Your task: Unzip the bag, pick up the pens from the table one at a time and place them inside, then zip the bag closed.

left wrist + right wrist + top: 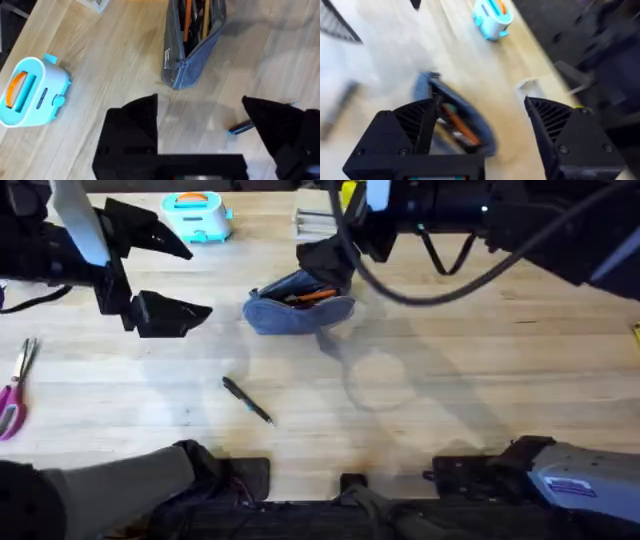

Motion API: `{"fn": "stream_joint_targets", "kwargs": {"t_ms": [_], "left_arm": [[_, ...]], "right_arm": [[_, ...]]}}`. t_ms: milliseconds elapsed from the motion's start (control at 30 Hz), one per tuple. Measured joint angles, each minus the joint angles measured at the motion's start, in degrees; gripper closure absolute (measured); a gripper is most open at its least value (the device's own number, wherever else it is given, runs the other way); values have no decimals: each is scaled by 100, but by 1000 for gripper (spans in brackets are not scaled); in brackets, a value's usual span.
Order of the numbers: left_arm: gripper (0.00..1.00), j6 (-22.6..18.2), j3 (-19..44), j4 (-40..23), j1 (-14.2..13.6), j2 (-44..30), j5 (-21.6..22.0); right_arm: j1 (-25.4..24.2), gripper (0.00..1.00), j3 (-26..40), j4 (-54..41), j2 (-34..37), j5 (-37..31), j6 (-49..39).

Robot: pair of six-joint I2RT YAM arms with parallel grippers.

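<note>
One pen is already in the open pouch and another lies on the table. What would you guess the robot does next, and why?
Probably the left hand, open and empty, drops toward the black pen lying alone on the table. The bag is unzipped with the orange pen inside, and the right hand hovers open over it.

A toy toaster (pixel 197 216) and pink-handled scissors (pixel 14 395) lie apart.

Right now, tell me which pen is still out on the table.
The black pen, lying alone on the bare table nearer the arms' bases. The orange pen already sits inside the open grey-blue bag.
</note>
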State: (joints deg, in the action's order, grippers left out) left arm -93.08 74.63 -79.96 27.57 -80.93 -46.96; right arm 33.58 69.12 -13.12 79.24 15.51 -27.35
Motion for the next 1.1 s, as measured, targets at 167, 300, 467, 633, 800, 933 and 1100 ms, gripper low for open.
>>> {"fn": "stream_joint_targets", "kwargs": {"t_ms": [167, 300, 467, 633, 800, 933, 1100], "left_arm": [[7, 0, 0, 1, 0, 0, 2], [7, 0, 0, 0, 0, 0, 2], [7, 0, 0, 0, 0, -2, 2], [7, 0, 0, -58, 0, 0, 2], [7, 398, 0, -212, 0, 0, 0], [8, 1894, 0, 272, 0, -2, 59], [7, 3637, 0, 601, 0, -1, 184]], "right_arm": [[0, 3, -2, -477, -29, 4, 1810], [0, 3, -9, -622, -26, 4, 2610], [0, 4, -9, -742, -26, 33, 3035], [0, 4, -9, -749, -26, 46, 3215], [0, 4, -9, -751, 3, 46, 3298], [0, 4, -9, -753, 46, 46, 3315], [0, 3, -9, -751, 51, 46, 3319]]}}
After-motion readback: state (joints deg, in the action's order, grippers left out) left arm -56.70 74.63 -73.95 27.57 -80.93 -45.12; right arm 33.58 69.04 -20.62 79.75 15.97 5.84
